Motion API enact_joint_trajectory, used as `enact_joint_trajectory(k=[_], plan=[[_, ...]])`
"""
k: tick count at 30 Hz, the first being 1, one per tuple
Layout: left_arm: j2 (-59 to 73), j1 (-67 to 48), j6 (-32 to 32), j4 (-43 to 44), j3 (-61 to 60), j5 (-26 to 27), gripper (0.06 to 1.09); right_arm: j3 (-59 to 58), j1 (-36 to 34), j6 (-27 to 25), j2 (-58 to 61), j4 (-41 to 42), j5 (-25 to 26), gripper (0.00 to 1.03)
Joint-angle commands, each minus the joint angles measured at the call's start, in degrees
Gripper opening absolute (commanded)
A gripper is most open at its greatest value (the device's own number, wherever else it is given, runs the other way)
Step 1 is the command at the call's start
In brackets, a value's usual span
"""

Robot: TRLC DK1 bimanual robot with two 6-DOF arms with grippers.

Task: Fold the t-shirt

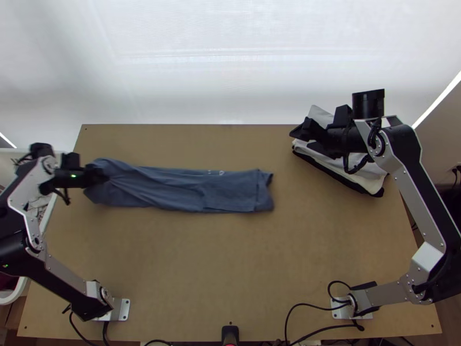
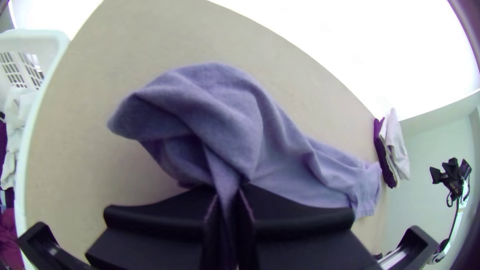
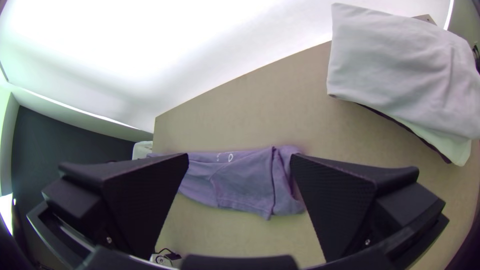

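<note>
Nearest stretch of the light wooden desk [image 1: 230, 259] is just bare wood between the two arm bases, so on to the good bit. The blue-grey fabric t-shirt [image 1: 187, 187] lies in a long narrow strip across the left and middle of the desk, right end fairly flat, left end bunched up and creased. The left arm's black gripper [image 2: 231, 195] is clamped on that left end, with a pinch of cloth squeezed between its fingers. Beyond the desk's left edge there's a white plastic basket [image 2: 47, 35] with more laundry in it.

Farther back on the right, the right arm's black gripper [image 3: 240, 156] has its fingers wide apart, holding nothing, near a stack of folded white and black clothes [image 3: 400, 75].

My read: the lengthwise folding is mostly done and it's onto shortening the strip. Next I'd lift the left end, carry it right over the rest and lay it down square. Smooth that bunching first though, imo, or it'll end up a lumpy fold.
</note>
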Motion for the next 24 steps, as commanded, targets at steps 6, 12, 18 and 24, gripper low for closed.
enact_joint_trajectory(k=[6,12,18,24], plan=[[-3.7,-1.6,0.8,-10.7,9.4,0.1,0.1,-0.5,-0.5,0.5,-0.1,-0.2,-0.5,0.95],[-11.2,-12.6,-7.5,-10.8,10.9,0.1,0.1,-0.3,-0.6,0.6,-0.1,-0.2,-0.5,0.95],[-12.3,-23.5,-14.1,-10.8,13.8,0.1,0.1,-0.4,-1.4,0.6,-0.5,-0.2,-0.5,0.95],[-9.5,-31.7,-19.3,-10.4,16.6,0.0,0.1,-0.5,-2.0,0.6,-0.8,-0.3,-0.5,0.95]])
